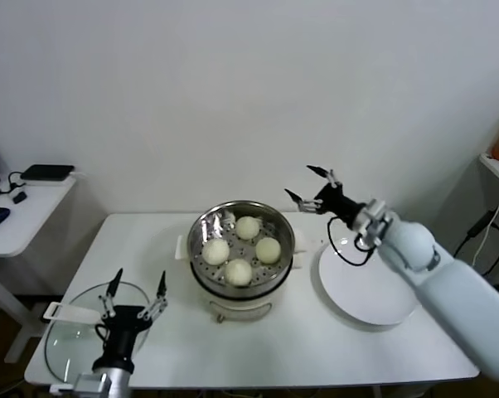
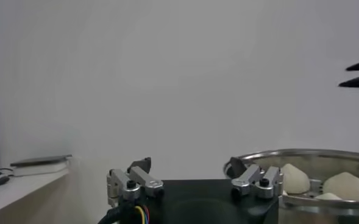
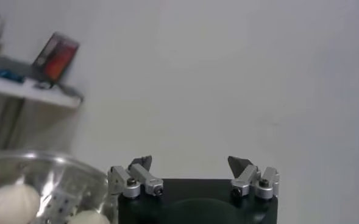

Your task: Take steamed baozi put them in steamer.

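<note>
The steamer (image 1: 276,280) stands mid-table, a shiny steel pot on a cream base. Several white baozi (image 1: 248,227) lie on its perforated tray. My right gripper (image 1: 299,181) hangs open and empty in the air, just past the steamer's right rim and above it. The right wrist view shows its open jaws (image 3: 191,162) with a baozi (image 3: 11,201) and the steamer rim (image 3: 45,159) off to one side. My left gripper (image 1: 140,278) stands open and empty at the front left, above a glass lid (image 1: 75,332). Its wrist view shows the steamer (image 2: 307,155) with a baozi (image 2: 295,178).
A flat white plate (image 1: 374,298) lies bare to the right of the steamer, under my right forearm. A side desk (image 1: 17,220) with a mouse and a dark device stands off the table's left. A white wall rises behind the table.
</note>
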Available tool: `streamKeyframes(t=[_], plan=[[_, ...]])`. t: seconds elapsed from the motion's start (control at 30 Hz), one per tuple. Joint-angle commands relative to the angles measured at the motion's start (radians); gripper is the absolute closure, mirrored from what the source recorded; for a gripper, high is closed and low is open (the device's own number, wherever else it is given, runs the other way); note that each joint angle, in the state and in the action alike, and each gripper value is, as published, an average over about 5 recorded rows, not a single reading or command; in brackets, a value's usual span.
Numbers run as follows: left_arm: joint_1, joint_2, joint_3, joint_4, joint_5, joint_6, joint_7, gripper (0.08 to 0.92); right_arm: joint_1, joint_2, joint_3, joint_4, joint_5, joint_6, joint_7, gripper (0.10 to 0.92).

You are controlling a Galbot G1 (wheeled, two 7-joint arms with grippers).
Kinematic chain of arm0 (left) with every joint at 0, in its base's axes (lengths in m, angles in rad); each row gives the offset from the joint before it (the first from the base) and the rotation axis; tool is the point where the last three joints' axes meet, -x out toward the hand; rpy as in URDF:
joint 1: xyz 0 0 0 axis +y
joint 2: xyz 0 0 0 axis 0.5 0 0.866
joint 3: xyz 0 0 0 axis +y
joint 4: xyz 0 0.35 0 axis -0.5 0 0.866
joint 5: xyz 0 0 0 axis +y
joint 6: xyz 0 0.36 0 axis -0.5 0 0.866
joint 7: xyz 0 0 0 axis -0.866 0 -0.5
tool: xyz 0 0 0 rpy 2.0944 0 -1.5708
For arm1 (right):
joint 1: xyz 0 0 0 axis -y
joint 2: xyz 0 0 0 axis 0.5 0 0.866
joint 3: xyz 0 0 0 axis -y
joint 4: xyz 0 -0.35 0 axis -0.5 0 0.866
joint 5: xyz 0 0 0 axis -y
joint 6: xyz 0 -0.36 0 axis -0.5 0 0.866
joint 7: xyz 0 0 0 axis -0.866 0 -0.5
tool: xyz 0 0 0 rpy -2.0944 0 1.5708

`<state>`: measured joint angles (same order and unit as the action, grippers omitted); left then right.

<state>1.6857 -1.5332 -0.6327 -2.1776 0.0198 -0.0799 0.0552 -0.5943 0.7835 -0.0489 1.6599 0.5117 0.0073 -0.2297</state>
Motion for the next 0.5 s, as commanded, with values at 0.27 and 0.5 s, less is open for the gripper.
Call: streamKeyframes(t=[0.27, 0.5], plan=[[-0.025, 0.012, -0.027, 0.029, -0.005, 0.021, -0.003, 0.177, -0.93, 0.401, 0.666, 0.242, -0.127, 0.221, 0.075, 0.203], [-0.023, 0.012, -0.039, 0.035, -0.019, 0.026, -0.002, 0.177, -0.979, 0.454, 0.666, 0.244, -0.095, 0.225, 0.05, 0.203]])
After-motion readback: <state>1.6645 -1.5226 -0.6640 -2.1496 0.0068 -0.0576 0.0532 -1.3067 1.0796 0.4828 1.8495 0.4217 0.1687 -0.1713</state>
